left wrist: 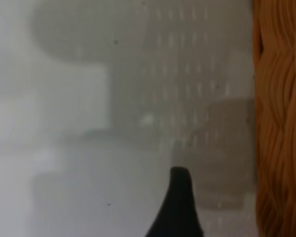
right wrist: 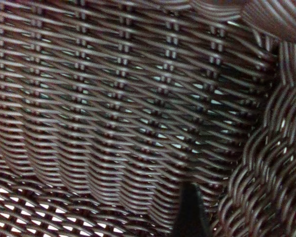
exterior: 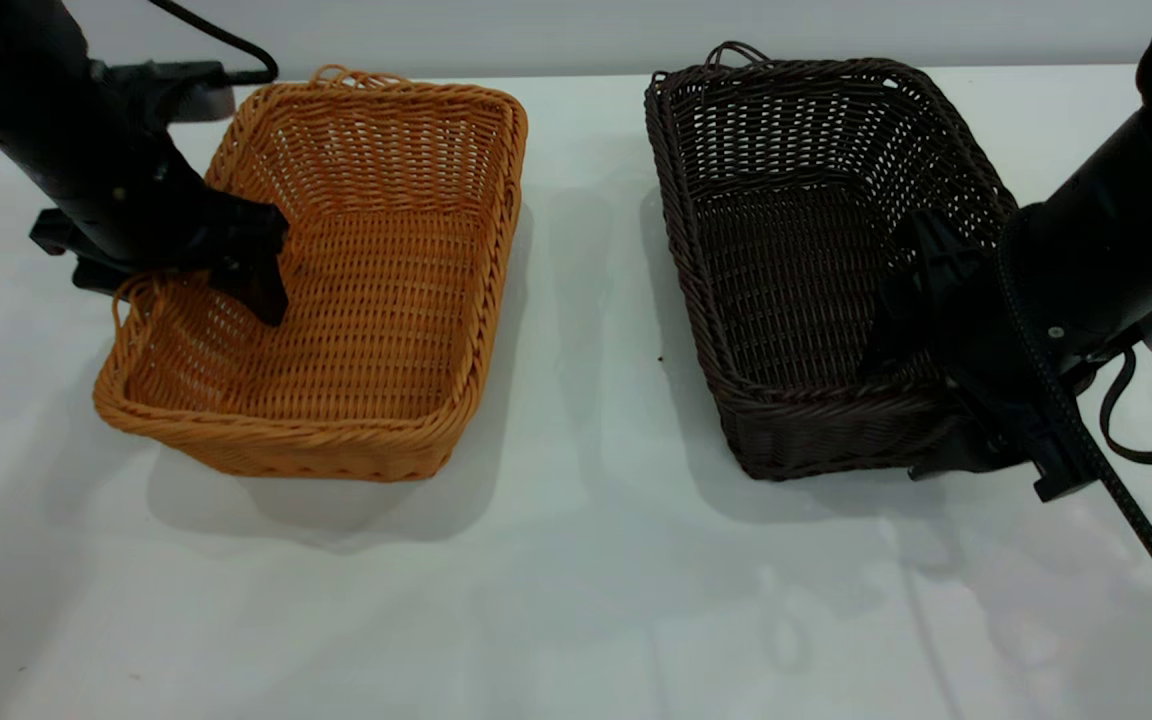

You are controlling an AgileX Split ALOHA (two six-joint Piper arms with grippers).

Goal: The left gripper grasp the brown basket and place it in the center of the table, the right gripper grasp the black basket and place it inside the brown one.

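Left gripper (exterior: 236, 262): sitting over the left wall of the brown basket (exterior: 336, 270), one finger inside, one outside; I cannot tell if it is pinching yet.

Right gripper (exterior: 921, 300): reaching over the black basket's (exterior: 796, 250) right wall; grip also unclear.

Baskets: both resting on the table (exterior: 576, 580), well apart.

Risk: a thin pinch on one wall is likely tipping a basket, or letting it slip.

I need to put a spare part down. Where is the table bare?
The table is bare along the whole near edge and in the strip between the brown basket and the black basket. The outer sides are crowded by the left gripper and right gripper.
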